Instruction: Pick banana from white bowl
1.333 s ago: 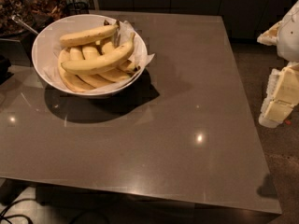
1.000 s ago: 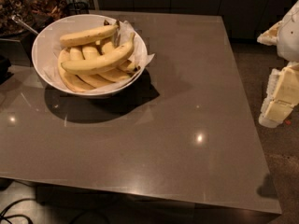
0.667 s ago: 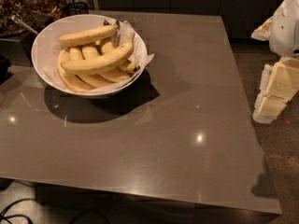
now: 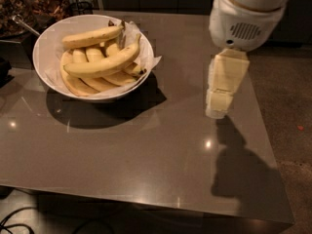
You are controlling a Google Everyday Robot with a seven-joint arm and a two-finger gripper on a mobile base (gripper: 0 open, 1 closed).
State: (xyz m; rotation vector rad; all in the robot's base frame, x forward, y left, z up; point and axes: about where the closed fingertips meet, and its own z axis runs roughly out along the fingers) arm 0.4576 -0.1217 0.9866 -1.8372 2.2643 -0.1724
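Hovering: my gripper (image 4: 217,111) over the table's (image 4: 146,155) right side.
Empty; how far open, I cannot tell. Banana (image 4: 103,65) in white bowl (image 4: 45,48), well apart.

Matt plastic claw (image 4: 218,107) hangs over glossy table (image 4: 141,155).

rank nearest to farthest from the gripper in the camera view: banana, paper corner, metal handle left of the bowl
The gripper hangs over the table's right side.
1. paper corner, over the white bowl's right rim
2. banana, atop the pile
3. metal handle, far left
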